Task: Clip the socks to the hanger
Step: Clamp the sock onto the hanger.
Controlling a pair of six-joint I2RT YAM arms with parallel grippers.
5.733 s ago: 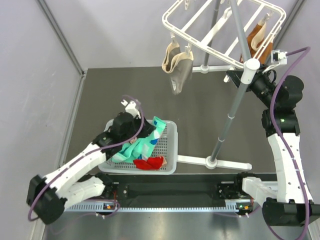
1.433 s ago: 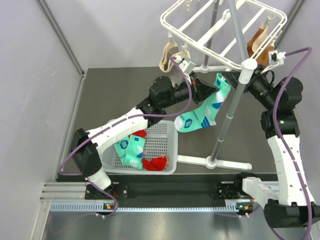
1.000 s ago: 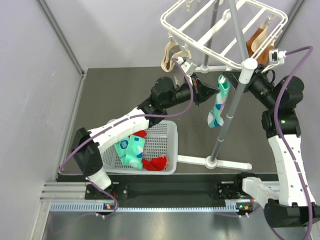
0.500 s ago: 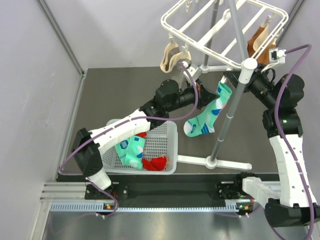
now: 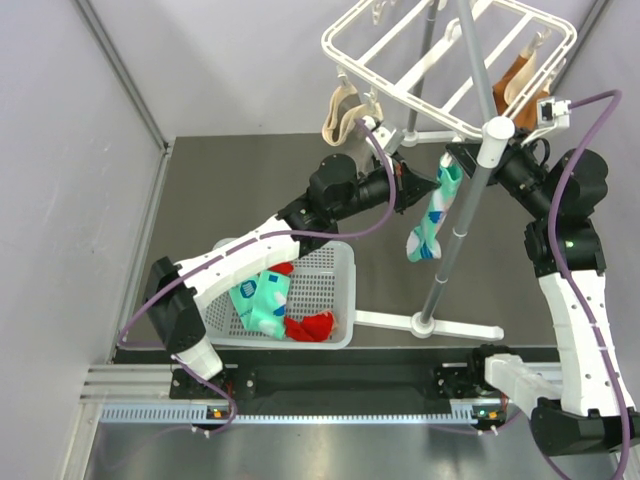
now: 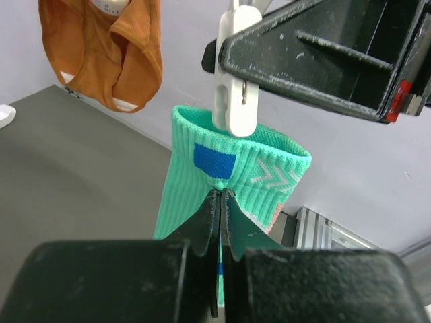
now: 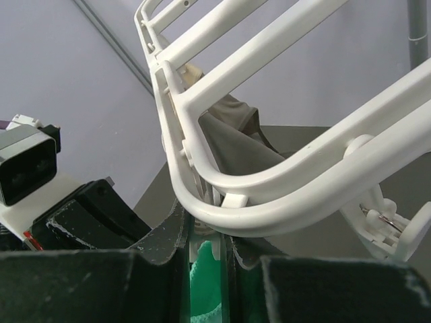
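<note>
A mint-green sock (image 5: 428, 218) hangs by its cuff under the front rail of the white hanger (image 5: 400, 93). My left gripper (image 5: 418, 186) is shut on the cuff (image 6: 202, 175), just below a white clip (image 6: 236, 101) that sits on the cuff's top edge. My right gripper (image 5: 462, 158) is shut on that clip; in the right wrist view its fingers (image 7: 168, 235) flank the clip, with the green fabric (image 7: 205, 276) between them, under the hanger rail (image 7: 269, 185). A second mint sock (image 5: 258, 300) and red socks (image 5: 308, 325) lie in the basket.
The white perforated basket (image 5: 322, 280) sits at front left. The grey pole (image 5: 455, 240) and its white foot (image 5: 440, 325) stand right of the hanging sock. Beige socks (image 5: 345, 115) hang at the hanger's left; orange-brown socks (image 5: 515, 75) hang at the back right.
The left arm lifted the mint sock from the basket up to the hanger clip. Over the last second the sock has been swinging; it now hangs narrow and straight down. The right arm has barely moved.
</note>
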